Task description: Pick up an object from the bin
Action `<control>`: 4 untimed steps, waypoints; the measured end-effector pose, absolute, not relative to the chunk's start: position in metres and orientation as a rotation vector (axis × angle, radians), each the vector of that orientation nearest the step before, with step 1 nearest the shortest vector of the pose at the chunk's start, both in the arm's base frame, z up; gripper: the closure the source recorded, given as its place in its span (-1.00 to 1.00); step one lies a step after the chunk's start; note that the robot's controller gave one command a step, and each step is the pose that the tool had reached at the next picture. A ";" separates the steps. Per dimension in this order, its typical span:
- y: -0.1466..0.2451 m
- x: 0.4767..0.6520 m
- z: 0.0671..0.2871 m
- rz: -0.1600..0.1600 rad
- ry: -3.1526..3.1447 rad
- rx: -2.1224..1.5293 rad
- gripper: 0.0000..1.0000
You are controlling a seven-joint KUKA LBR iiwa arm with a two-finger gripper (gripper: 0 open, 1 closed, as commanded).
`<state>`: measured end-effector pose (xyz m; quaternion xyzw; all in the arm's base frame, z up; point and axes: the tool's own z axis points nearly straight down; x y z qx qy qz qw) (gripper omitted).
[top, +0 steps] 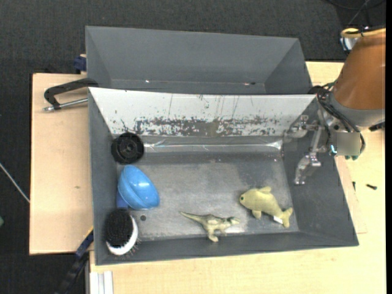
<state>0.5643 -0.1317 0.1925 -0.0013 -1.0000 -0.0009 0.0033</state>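
Approach step: tool (306, 169) hangs by the right wall of the bin (184, 103), no thing seen in it; released or clenched, cannot tell. Closest thing is the yellow plush fish (263, 203), near-right floor, left of the tool and nearer. Next move likely needs a shift over the fish, then a descent.

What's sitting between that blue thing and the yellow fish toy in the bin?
The lizard toy: in the camera view, it sits between the blue thing and the fish toy. The lizard toy lies nearer the front wall.
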 end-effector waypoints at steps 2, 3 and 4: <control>-0.058 0.491 0.102 -0.004 -3.134 -0.213 -1.00; -0.072 0.493 0.100 -0.001 -3.133 -0.278 -1.00; -0.068 0.499 0.072 -0.004 -3.095 -0.549 -1.00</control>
